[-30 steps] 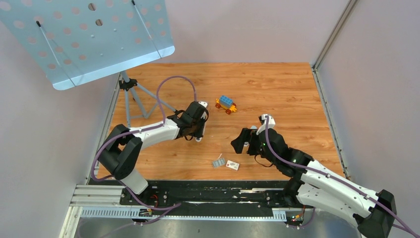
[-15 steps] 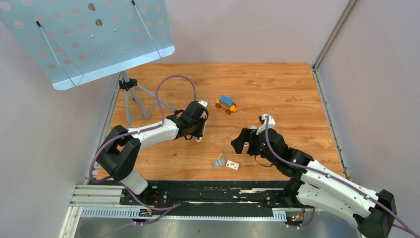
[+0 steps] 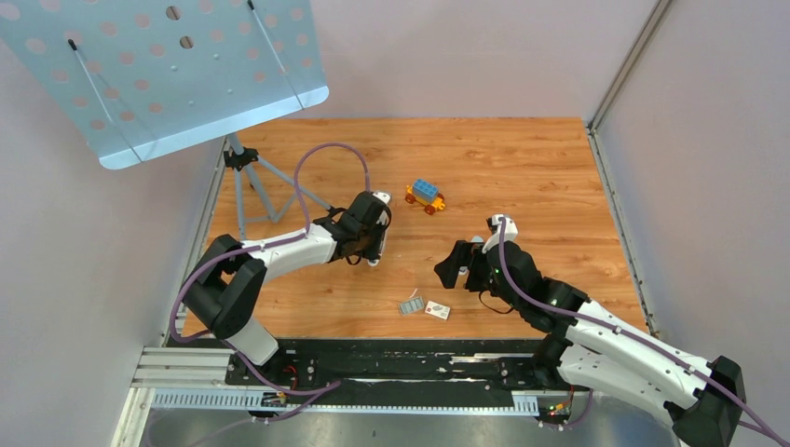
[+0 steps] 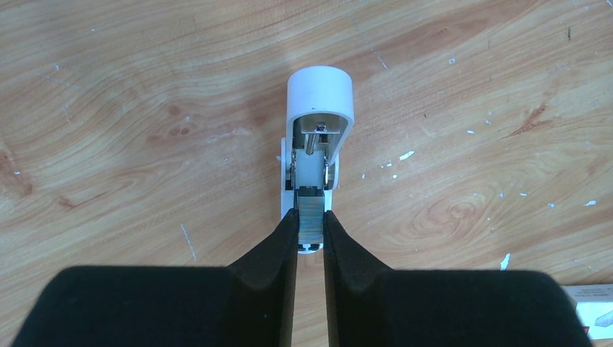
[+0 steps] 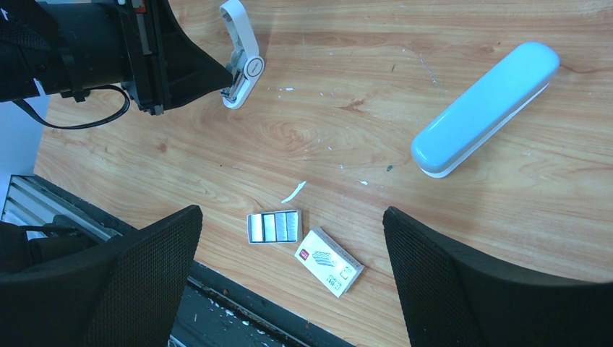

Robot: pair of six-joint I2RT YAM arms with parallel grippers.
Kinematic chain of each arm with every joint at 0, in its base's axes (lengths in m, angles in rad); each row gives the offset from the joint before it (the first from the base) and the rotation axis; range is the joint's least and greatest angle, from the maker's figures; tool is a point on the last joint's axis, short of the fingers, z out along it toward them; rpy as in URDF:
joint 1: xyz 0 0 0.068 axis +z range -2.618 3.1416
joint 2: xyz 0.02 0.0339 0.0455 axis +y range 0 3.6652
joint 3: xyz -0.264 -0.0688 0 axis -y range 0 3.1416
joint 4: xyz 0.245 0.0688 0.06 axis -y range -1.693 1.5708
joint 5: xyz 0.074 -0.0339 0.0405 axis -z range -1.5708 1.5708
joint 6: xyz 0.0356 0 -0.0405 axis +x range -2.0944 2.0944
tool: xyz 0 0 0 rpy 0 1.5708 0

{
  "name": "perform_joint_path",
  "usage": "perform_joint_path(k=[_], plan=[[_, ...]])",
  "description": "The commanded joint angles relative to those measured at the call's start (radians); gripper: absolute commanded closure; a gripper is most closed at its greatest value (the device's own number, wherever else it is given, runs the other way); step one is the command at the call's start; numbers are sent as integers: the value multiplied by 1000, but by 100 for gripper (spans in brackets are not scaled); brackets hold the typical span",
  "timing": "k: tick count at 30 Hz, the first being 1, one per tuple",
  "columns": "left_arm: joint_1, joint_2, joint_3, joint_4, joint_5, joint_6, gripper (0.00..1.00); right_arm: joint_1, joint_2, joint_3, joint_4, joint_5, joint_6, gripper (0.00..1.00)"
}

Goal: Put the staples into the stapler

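Observation:
My left gripper (image 4: 311, 218) is shut on a short grey strip of staples (image 4: 311, 215), holding it at the near end of the open channel of the white stapler (image 4: 319, 97), which lies on the wooden table. From above, that gripper (image 3: 372, 253) covers most of the stapler (image 3: 373, 262). More staples (image 5: 274, 226) lie in a small open tray, seen from above near the table's front edge (image 3: 411, 305). My right gripper (image 5: 291, 215) hangs wide open above the table, holding nothing, to the right of the left arm (image 3: 451, 264).
A white printed staple box (image 5: 329, 262) lies beside the tray. A light blue oblong object (image 5: 484, 108) lies to the right. A toy car (image 3: 425, 196) sits further back. A music stand (image 3: 168, 74) on a tripod (image 3: 251, 182) stands at the back left.

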Motion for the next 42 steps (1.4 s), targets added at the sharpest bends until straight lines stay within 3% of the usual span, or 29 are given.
perform_joint_path(k=[1, 15, 31, 37, 42], plan=[[5, 15, -16, 5, -1, 18, 82, -19, 0, 15, -10, 15, -8, 1], [5, 31, -27, 16, 2, 16, 81, -19, -8, 8, -10, 17, -6, 1], [5, 19, -25, 13, 4, 9, 72, -18, -6, 1, -9, 14, 4, 1], [14, -66, -8, -14, 19, -20, 61, -18, 9, 9, 5, 7, 2, 1], [92, -156, -42, 19, 101, -79, 53, -18, 56, 48, 15, 6, -24, 1]])
